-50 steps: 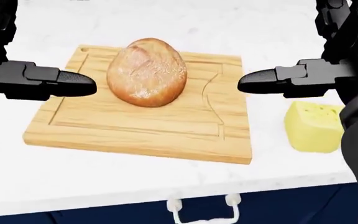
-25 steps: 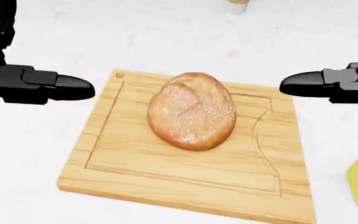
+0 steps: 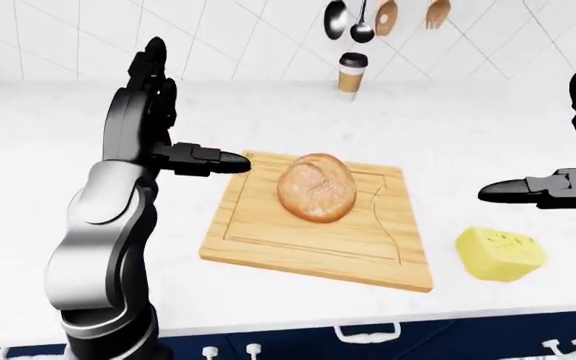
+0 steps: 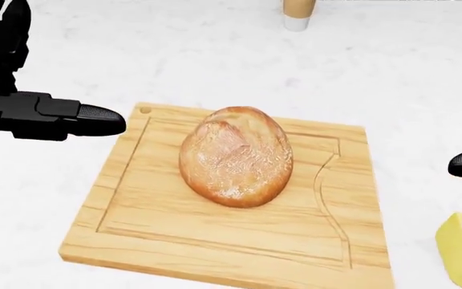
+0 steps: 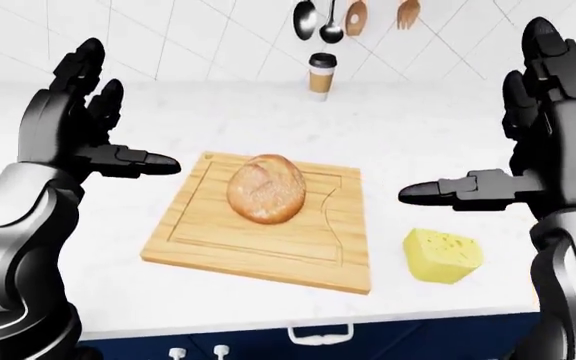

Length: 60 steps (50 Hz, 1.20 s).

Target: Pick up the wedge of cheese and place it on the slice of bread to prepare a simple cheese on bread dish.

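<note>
So the bread (image 4: 235, 156) sits in the middle of a wooden cutting board (image 4: 135, 229) on the white bench (image 3: 448, 127). The cheese wedge (image 5: 442, 256) is on the bench just off the board's right edge, nothing touching it. Both hands are up in the air with fingers spread and empty: left hand (image 5: 73, 112) off the board's left edge, right hand (image 5: 543, 127) above the cheese. A coffee cup (image 3: 352, 73) stands near the tiled wall.

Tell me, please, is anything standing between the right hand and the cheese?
Nothing visible does. The right hand hangs open above the cheese, which lies alone on the counter right of the cutting board holding the bread.
</note>
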### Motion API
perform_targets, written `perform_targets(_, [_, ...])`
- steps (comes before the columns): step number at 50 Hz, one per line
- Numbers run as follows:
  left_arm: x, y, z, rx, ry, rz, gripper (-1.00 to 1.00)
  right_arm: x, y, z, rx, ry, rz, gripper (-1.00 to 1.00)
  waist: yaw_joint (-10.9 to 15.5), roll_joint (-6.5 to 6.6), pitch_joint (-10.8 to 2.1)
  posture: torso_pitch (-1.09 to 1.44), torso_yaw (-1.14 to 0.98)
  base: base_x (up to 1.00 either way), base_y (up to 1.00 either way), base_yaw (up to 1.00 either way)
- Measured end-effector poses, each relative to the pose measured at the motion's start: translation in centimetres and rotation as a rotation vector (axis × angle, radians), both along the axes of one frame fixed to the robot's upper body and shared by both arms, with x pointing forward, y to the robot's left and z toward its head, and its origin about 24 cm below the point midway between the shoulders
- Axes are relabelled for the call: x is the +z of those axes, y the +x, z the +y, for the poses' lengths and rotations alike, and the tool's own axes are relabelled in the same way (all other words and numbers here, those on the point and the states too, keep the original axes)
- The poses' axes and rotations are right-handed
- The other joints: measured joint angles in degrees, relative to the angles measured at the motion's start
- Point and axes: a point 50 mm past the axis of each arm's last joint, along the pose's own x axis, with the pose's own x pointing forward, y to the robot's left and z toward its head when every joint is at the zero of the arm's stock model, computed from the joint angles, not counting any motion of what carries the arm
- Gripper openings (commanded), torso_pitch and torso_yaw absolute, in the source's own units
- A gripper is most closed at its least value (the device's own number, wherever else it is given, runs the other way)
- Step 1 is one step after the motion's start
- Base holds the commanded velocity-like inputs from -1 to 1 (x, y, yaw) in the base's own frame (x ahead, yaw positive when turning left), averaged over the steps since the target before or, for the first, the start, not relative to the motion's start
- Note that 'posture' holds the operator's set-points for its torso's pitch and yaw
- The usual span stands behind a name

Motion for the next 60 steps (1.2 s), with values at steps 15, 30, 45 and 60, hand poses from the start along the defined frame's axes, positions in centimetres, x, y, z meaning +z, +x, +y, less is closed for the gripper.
perform_targets(15, [0.0,0.0,-0.3,-0.011,0.01,-0.002,1.0,-1.6,-3.8,-1.8,-0.016,-0.045,0.097,1.0,-0.2,-0.31,0.12,0.0,0.0,0.0,0.0,0.0])
perform_targets(30, [-0.3,-0.1,-0.3,-0.009,0.013,0.006,1.0,-5.1,-3.3,-2.0,0.007,-0.046,0.205,1.0,-0.4,0.19,-0.4,0.0,0.0,0.0,0.0,0.0])
perform_targets(45, [-0.3,0.1,-0.4,-0.016,0.018,0.01,1.0,-7.7,-2.8,-3.2,-0.041,-0.049,0.262,1.0,-0.4,0.64,-0.87,0.0,0.0,0.0,0.0,0.0])
perform_targets(60, [-0.5,0.3,-0.6,-0.02,0.021,0.014,1.0,-9.6,-2.6,-3.8,-0.058,-0.04,0.298,1.0,-0.5,0.72,-0.98,0.0,0.0,0.0,0.0,0.0])
